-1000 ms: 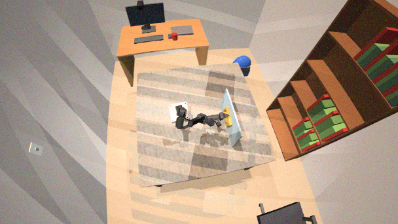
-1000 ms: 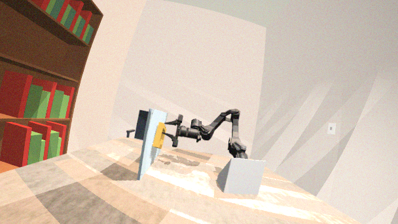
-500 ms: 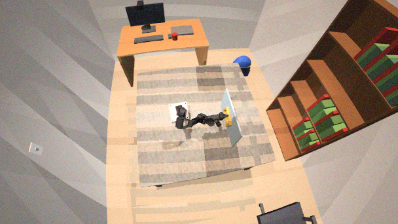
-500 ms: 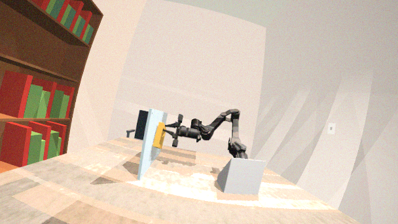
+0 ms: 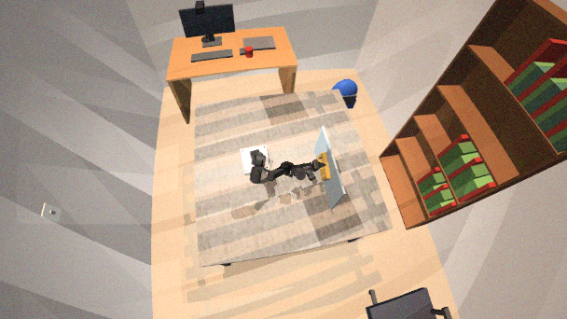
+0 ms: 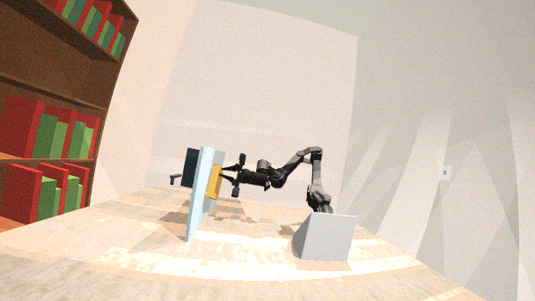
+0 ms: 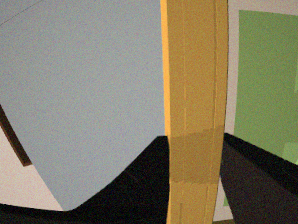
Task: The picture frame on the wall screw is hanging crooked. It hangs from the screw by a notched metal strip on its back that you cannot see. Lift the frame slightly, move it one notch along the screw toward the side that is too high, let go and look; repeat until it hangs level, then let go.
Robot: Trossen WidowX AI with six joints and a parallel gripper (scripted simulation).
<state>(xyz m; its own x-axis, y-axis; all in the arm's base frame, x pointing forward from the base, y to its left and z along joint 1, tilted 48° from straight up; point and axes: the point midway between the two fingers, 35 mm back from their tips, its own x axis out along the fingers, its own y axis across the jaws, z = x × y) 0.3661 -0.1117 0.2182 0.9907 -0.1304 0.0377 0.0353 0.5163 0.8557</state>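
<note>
The picture frame (image 5: 325, 173) (image 6: 214, 184) (image 7: 195, 75) has a yellow-brown border, with a pale mat and a green picture at the right of the wrist view. It hangs on the upright blue-grey panel (image 5: 334, 191) (image 6: 197, 194) (image 7: 90, 90). My gripper (image 5: 322, 165) (image 6: 221, 171) (image 7: 192, 144) is shut on the frame's upper rail, one black finger on each side of it. In the wrist view the rail runs nearly straight up the image. The screw and the notched strip are hidden behind the frame. The frame's tilt is hard to tell.
The panel stands on the patterned table top (image 5: 224, 233) (image 6: 132, 264), in front of the arm. The arm's base is by the pale block (image 5: 247, 160) (image 6: 327, 238). A bookshelf (image 5: 394, 174) (image 6: 53, 94) stands beyond the panel. A desk (image 5: 261, 62) with a monitor is at the back.
</note>
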